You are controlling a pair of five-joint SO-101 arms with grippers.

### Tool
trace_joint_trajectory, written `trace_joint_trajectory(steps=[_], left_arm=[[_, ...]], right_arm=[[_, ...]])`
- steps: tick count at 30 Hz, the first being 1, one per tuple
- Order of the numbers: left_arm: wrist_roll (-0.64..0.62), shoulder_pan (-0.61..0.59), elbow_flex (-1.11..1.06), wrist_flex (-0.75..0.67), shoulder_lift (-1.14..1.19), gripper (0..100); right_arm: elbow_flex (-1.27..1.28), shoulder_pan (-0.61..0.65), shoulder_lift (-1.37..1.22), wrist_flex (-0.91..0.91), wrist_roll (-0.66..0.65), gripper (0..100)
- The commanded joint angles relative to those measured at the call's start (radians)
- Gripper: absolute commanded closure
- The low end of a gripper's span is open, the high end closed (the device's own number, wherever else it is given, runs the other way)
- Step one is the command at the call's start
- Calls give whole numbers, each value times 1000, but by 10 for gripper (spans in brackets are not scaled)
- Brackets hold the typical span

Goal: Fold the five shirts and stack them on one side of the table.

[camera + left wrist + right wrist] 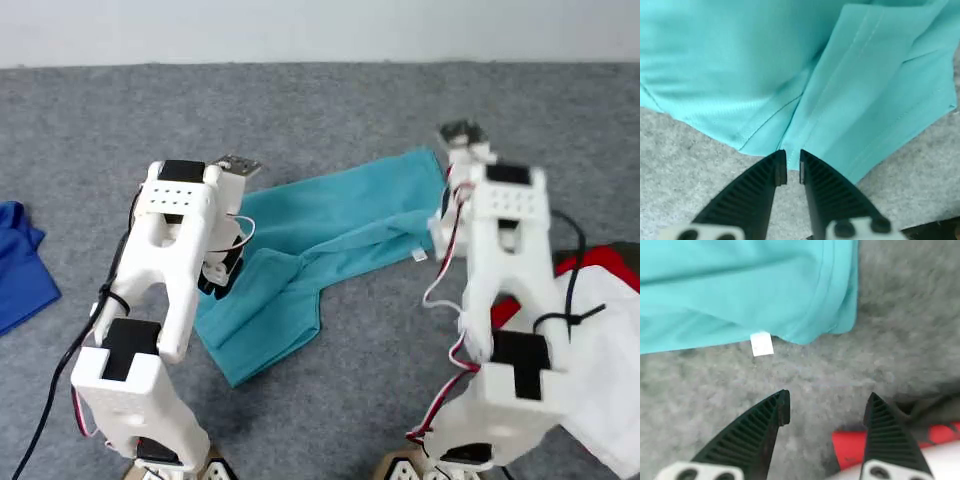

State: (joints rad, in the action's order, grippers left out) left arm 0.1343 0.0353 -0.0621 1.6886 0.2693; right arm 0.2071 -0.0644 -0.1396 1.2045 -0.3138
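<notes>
Table, grey-carpeted, is carrying five visible shirts, a dark olive one among them. The teal shirt is lying partly folded at the centre, running from 7 o'clock towards 1 o'clock. The blue shirt is sitting at the 9 o'clock edge. The red shirt and the white shirt are lying together at 4 o'clock, the white over the red.

The left gripper is hanging at the teal shirt's 8 o'clock hem, jaws drawn almost together with a sliver of gap; whether cloth is caught cannot be told. The right gripper is hovering over bare carpet beside the teal shirt's 3 o'clock corner and its white label, jaws spread wide and holding nothing.
</notes>
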Motion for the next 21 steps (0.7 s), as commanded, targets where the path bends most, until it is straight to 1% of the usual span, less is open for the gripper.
trace_joint_trajectory(steps=[1,3,6,12,16,18,21], left_arm=[[-5,6,-2,8,-6,948],[-5,6,-2,8,-6,949],[-5,6,-2,6,-6,949],[-5,6,-4,6,-6,949],[-5,6,-4,6,-6,949],[-5,6,-4,6,-5,949],[-5,6,-4,6,-5,949]], right_arm=[[166,-12,64,-239,11,750],[195,-12,36,-318,11,750],[184,-1,-28,-378,12,750],[48,16,-145,-378,12,751],[28,16,-193,-357,12,752],[18,16,-203,-360,12,781],[-15,16,-220,-358,9,857]])
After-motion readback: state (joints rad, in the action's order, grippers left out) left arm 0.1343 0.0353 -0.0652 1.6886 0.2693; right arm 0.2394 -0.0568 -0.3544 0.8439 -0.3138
